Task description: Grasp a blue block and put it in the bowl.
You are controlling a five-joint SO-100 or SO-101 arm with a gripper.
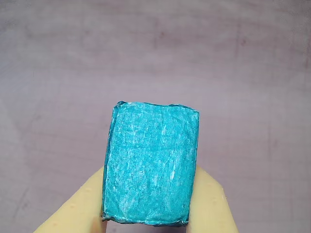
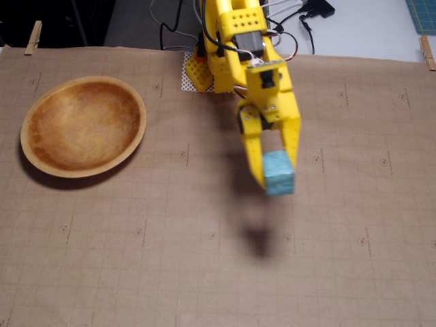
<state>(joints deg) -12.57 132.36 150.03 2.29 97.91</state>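
Blue block (image 1: 151,170) clamped in the yellow end effector (image 1: 150,204), lifted off the surface (image 2: 204,272).

In the fixed view the bowl (image 2: 41,157) sits near the surface's left edge, well apart from the held block right of centre, whose shadow lies below. In the wrist view the frame's bottom edge cuts off both fingers (image 1: 73,208); the bowl is out of frame.

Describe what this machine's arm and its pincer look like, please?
The arm is bright yellow plastic, built from blocky segments with black parts set into them. Thin red, black and white wires loop along its upper part. It ends in a pincer with two long, flat yellow fingers. In the wrist view the fingers look pale yellow, smooth and rounded.
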